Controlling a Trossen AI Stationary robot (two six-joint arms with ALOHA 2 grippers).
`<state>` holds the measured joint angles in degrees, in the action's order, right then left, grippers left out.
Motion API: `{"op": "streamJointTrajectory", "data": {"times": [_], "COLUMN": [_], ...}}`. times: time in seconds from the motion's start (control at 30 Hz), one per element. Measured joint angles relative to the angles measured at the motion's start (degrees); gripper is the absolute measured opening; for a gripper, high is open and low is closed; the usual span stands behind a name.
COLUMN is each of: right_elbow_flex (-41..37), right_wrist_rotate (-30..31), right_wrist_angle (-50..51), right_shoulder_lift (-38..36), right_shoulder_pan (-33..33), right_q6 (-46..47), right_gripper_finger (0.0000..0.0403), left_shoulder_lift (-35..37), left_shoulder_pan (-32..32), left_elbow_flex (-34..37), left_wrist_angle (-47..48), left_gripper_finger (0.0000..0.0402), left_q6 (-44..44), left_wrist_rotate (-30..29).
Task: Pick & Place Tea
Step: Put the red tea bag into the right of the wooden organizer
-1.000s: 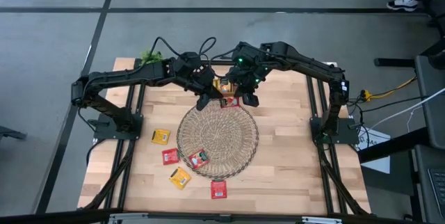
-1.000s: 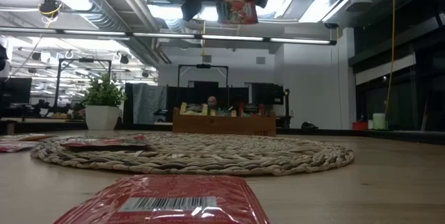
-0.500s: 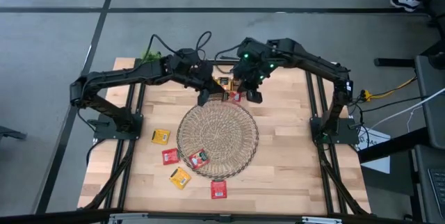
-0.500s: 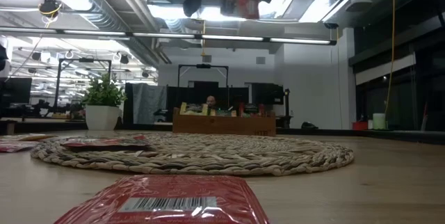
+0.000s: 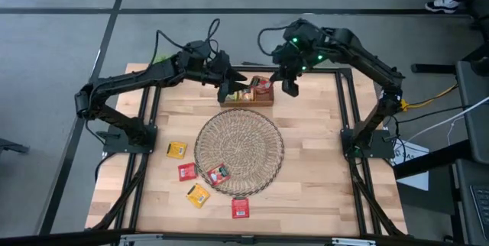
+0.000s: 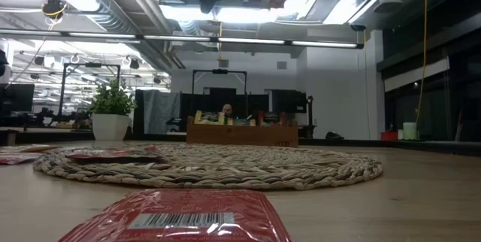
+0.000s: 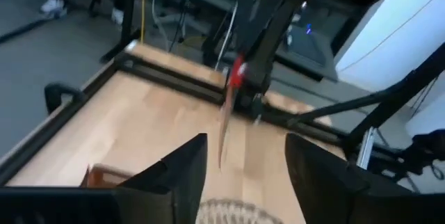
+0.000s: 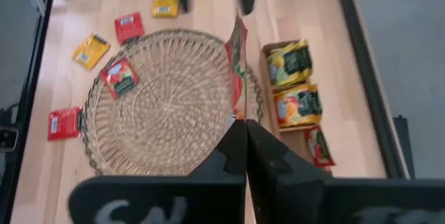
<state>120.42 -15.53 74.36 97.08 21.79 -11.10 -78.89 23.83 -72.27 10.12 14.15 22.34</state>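
While above box (image 5: pixel 246 95), right end effector (image 8: pixel 240 128) pinches red sachet (image 8: pixel 237 57).

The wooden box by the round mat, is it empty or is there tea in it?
Not empty. The wooden box holds yellow and orange sachets, seen in the right wrist view. The right gripper pinches a red sachet above.

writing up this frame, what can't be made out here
- How many sachets the wooden box holds: high view, both grippers overhang it; right wrist view shows only part.
- Red tea sachet print: edge-on in the right gripper.
- Left gripper: open, holding nothing.
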Motion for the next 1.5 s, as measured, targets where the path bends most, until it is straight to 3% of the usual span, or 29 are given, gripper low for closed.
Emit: {"op": "streamJointTrajectory", "data": {"times": [0.2,0.5,0.63,0.77,0.83,1.17,1.3,1.5], "right_elbow_flex": [0.0,0.0,0.0,0.0,0.0,-0.1,-0.1,-0.1], "right_wrist_rotate": [-1.1,-2.6,-2.6,-2.6,-2.6,-1.7,1.6,4.6], "right_wrist_angle": [-1.8,-3.4,-3.4,-3.4,-3.4,-2.8,-2.6,-2.5], "right_shoulder_lift": [-0.5,-0.5,-0.5,-0.5,-0.5,-2.1,-5.0,-9.6], "right_shoulder_pan": [0.5,0.5,0.5,0.5,0.5,1.1,2.4,4.3], "right_q6": [0.2,0.3,0.3,0.3,0.2,0.1,0.1,0.5], "right_gripper_finger": [0.0,0.0,0.0,0.0,0.0001,0.0053,0.0068,0.0074], "left_shoulder_lift": [-0.4,-2.1,-2.1,-2.1,-2.1,-2.5,-4.0,-10.4], "left_shoulder_pan": [-0.2,-0.1,-0.1,-0.1,-0.1,0.7,1.6,2.6], "left_elbow_flex": [0.0,0.0,0.0,0.0,0.0,0.0,-0.1,-7.3], "left_wrist_angle": [-3.9,-4.3,-4.4,-4.4,-4.4,-4.4,-4.2,1.2], "left_gripper_finger": [0.0202,0.018,0.0123,0.003,0.0011,0.0002,0.0002,0.0002], "left_q6": [-0.3,-1.3,-2.8,-4.3,-4.4,-4.5,-4.4,-6.3], "left_wrist_rotate": [-0.2,-0.4,-0.3,-0.3,-0.3,-0.3,0.0,3.3]}}
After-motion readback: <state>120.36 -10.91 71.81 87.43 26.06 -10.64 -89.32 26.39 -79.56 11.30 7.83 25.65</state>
